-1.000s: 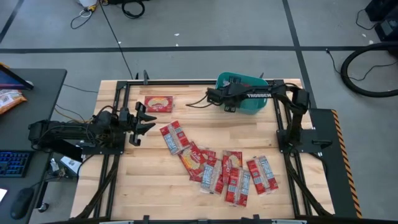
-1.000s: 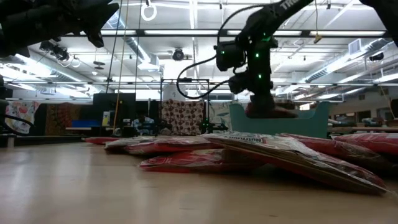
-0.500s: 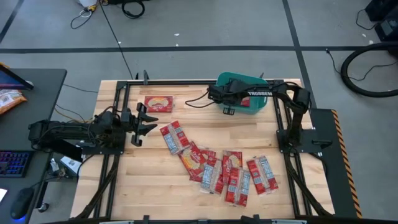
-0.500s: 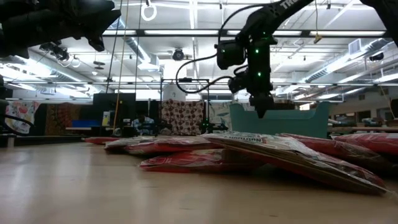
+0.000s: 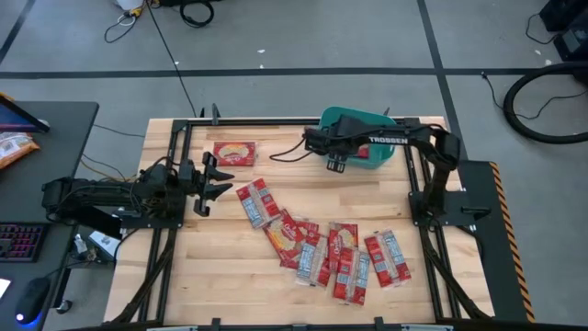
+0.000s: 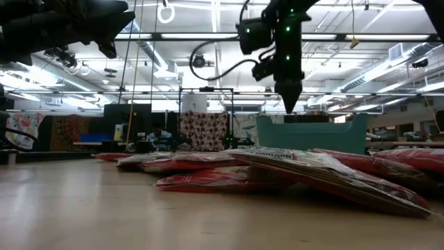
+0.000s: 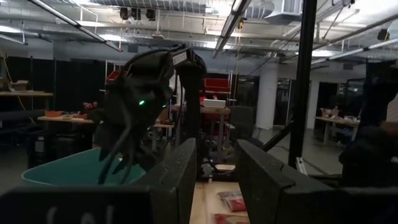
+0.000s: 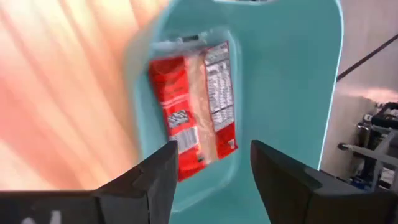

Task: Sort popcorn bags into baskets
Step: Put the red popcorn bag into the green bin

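Several red popcorn bags (image 5: 317,246) lie flat in an overlapping heap on the wooden table's near middle, and one more bag (image 5: 234,153) lies alone at the far left. The teal basket (image 5: 360,138) stands at the far edge. In the right wrist view one red bag (image 8: 193,106) lies flat on the basket's floor (image 8: 280,93). My right gripper (image 8: 214,177) hangs open above the basket's left end (image 6: 288,97), fingers pointing down, nothing between them. My left gripper (image 5: 219,179) hovers open at the table's left side, holding nothing.
The metal frame rails (image 5: 175,147) run along the table's left, right and far edges. In the low view the bag heap (image 6: 277,170) lies in front of the basket (image 6: 312,133). Bare wood (image 5: 230,267) lies near left of the heap.
My right gripper has let go of a red bag and shifted a little sideways at the basket. The bag now lies flat on the basket's floor. My left gripper has kept still.
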`<state>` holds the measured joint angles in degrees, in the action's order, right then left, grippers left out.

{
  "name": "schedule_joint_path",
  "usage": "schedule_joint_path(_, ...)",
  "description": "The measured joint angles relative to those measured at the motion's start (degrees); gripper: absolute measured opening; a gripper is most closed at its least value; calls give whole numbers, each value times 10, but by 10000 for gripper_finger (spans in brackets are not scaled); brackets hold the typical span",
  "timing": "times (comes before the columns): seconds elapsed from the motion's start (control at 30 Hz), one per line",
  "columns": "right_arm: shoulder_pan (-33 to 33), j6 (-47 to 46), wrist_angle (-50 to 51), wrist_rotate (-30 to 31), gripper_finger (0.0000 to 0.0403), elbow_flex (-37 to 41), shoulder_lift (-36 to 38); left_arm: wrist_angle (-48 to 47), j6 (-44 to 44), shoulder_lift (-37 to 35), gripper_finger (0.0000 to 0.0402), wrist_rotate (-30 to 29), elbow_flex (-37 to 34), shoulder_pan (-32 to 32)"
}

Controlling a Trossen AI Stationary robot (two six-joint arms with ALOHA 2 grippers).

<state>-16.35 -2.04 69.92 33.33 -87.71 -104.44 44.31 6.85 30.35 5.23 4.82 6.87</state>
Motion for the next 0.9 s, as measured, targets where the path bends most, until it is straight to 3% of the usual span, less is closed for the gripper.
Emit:
schedule_joint_path(0.43,124,-104,-25,-2,205,-1,43,-5,3,0,116,0,0,0)
schedule_joint_path(0.73,199,-133,-114,-62,206,-1,43,-6,16,0,116,0,0,0)
schedule_joint_path(0.9,229,-128,-182,-65,206,9,44,-112,34,0,116,40,12,0)
